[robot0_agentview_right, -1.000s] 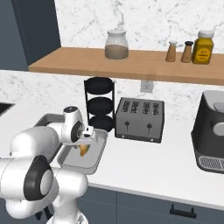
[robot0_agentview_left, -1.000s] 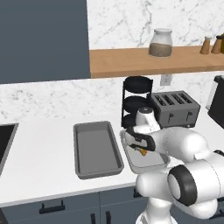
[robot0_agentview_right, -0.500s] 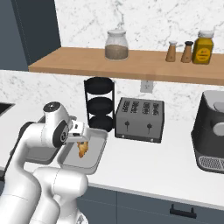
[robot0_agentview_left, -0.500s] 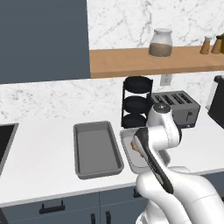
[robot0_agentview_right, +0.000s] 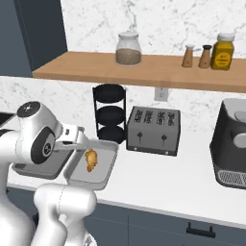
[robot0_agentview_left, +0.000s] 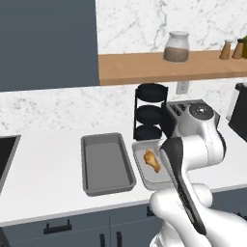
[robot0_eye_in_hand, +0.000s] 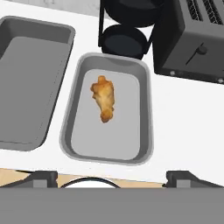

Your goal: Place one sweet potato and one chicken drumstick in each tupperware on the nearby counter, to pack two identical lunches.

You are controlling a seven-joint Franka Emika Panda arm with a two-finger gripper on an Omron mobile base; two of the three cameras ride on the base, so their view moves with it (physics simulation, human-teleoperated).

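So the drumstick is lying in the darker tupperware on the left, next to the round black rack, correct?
Not quite. The chicken drumstick lies in the lighter tupperware, the one directly in front of the black rack. The darker tupperware beside it holds nothing. The hand view shows this plainly.

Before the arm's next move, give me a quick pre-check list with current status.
1. Drumstick lies inside the lighter container: ok.
2. Gripper open, holding nothing: ok.
3. Gripper clear above that container: ok.
4. Darker container holds a drumstick: not ok, it has nothing in it.
5. Sweet potato in either container: not ok.
6. Location of the next item to pick: cannot tell.
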